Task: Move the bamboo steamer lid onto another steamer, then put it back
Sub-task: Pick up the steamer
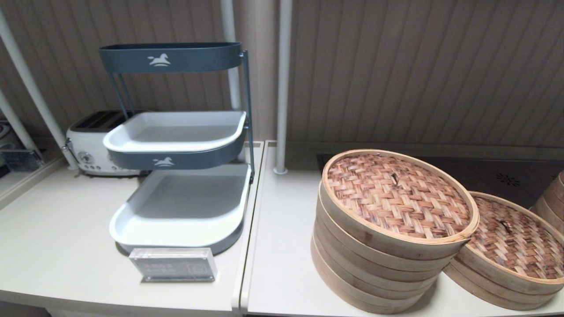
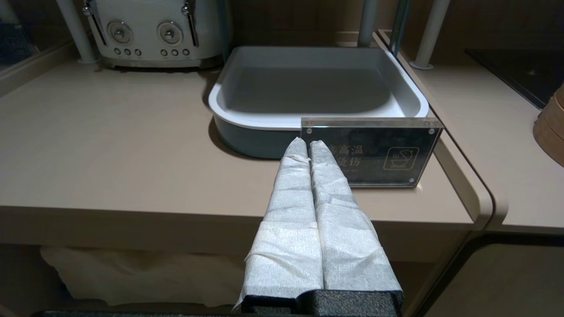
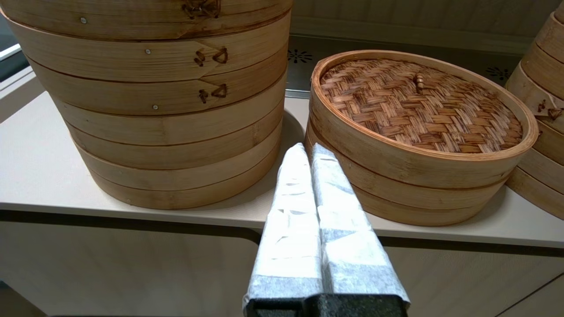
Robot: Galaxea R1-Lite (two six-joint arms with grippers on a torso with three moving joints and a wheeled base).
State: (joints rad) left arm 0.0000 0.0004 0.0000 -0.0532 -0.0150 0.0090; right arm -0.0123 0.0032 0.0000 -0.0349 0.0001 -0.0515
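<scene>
Two near-identical woven lids show. One bamboo steamer lid [image 1: 513, 240] [image 3: 418, 105] rests on the low steamer [image 3: 414, 198] at the right. The other lid [image 1: 396, 193] caps the tall stack of pale ring tiers [image 1: 374, 268] [image 3: 167, 110] just to its left. Neither arm appears in the head view. My right gripper [image 3: 308, 149] is shut and empty. It hovers off the counter's front edge and points at the gap between the two steamers, touching neither. My left gripper [image 2: 308, 143] is shut and empty, low in front of the left counter.
A grey three-tier tray rack [image 1: 176, 145] stands on the left counter, with a white toaster [image 1: 90, 145] behind it and an acrylic sign [image 1: 174, 264] [image 2: 370, 154] in front. A third steamer stack [image 1: 553, 198] is at the far right. A black hob [image 1: 506, 178] lies behind the steamers.
</scene>
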